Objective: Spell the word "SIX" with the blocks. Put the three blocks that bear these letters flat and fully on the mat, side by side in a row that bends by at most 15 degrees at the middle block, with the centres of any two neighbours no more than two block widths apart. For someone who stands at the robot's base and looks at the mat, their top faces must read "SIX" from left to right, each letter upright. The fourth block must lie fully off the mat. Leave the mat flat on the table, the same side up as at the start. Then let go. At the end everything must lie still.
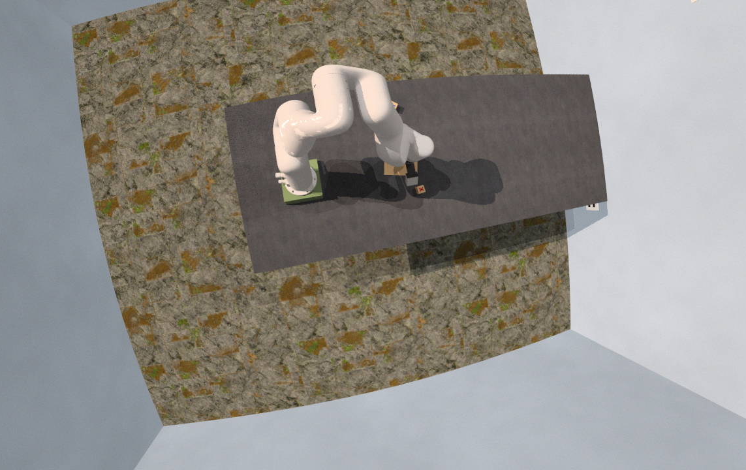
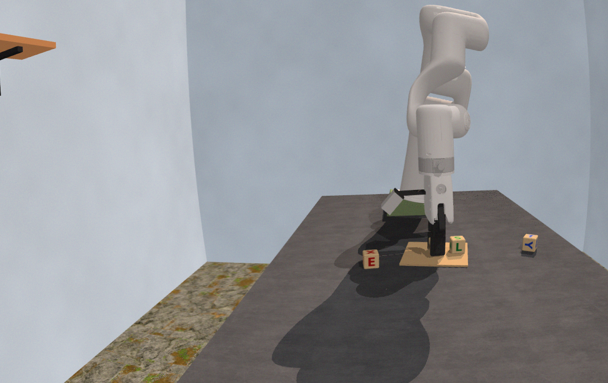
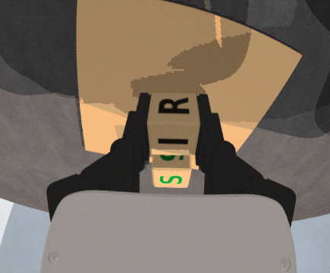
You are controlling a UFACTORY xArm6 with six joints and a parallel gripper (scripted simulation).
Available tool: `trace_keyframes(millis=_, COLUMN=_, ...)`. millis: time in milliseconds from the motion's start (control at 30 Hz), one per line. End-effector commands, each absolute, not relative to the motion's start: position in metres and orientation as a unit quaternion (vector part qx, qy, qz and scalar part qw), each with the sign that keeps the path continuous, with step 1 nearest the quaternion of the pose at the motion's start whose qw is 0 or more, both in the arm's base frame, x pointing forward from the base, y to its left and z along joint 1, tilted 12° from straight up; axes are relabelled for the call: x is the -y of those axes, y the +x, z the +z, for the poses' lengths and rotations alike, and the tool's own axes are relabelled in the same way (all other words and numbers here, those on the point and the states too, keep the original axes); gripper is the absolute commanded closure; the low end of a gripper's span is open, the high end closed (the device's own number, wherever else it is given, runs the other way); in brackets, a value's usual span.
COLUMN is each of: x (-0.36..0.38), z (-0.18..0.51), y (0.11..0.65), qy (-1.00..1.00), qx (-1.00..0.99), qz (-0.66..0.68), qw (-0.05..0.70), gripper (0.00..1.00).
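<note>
My gripper [image 3: 173,109] is shut on the I block [image 3: 174,127], which shows a black I on top and an R on one side. It holds the block low over the tan mat [image 2: 434,257]; I cannot tell whether the block touches the mat. In the exterior view the fingers [image 2: 436,247] hide the block. The S block [image 2: 457,244] lies on the mat right beside the held block, with a green S on top and an L on its side; it also shows in the wrist view [image 3: 172,177]. The X block [image 2: 371,259] [image 1: 420,189] lies on the table off the mat, with a red X on top.
A fourth block [image 2: 529,242] with a blue Y on its side lies on the table well away from the mat. The arm's green base [image 1: 303,187] stands behind the mat. The arm hides most of the mat [image 1: 395,169] in the overhead view.
</note>
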State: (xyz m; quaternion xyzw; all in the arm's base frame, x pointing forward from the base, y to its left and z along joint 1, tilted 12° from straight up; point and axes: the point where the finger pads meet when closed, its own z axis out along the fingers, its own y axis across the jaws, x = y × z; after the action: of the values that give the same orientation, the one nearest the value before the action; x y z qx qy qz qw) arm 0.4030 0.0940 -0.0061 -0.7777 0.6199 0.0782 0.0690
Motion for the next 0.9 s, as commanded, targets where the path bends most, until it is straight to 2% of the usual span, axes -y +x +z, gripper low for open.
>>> trace_keyframes(millis=0, x=-0.0941, z=-0.0050, y=0.4045, qy=-0.778, qx=-0.620, qz=0.077, qw=0.070, gripper=0.69)
trace_keyframes(millis=33, x=-0.0941, z=-0.0050, y=0.4045, qy=-0.778, qx=-0.620, qz=0.077, qw=0.070, gripper=0.69)
trace_keyframes(millis=67, x=-0.0941, z=-0.0050, y=0.4045, qy=-0.778, qx=-0.620, qz=0.077, qw=0.070, gripper=0.65)
trace_keyframes(millis=133, x=-0.0941, z=-0.0050, y=0.4045, qy=-0.778, qx=-0.620, qz=0.077, qw=0.070, gripper=0.65)
trace_keyframes(millis=167, x=-0.0941, z=-0.0050, y=0.4045, qy=-0.778, qx=-0.620, qz=0.077, qw=0.070, gripper=0.61)
trace_keyframes(millis=233, x=-0.0941, z=-0.0050, y=0.4045, qy=-0.778, qx=-0.620, qz=0.077, qw=0.070, gripper=0.61)
trace_keyframes(millis=267, x=-0.0941, z=-0.0050, y=0.4045, qy=-0.778, qx=-0.620, qz=0.077, qw=0.070, gripper=0.57)
trace_keyframes(millis=333, x=-0.0941, z=-0.0050, y=0.4045, qy=-0.778, qx=-0.620, qz=0.077, qw=0.070, gripper=0.57)
trace_keyframes(millis=367, x=-0.0941, z=-0.0050, y=0.4045, qy=-0.778, qx=-0.620, qz=0.077, qw=0.070, gripper=0.53)
trace_keyframes(millis=867, x=-0.0935, z=-0.0020, y=0.4046, qy=-0.778, qx=-0.620, qz=0.077, qw=0.070, gripper=0.53)
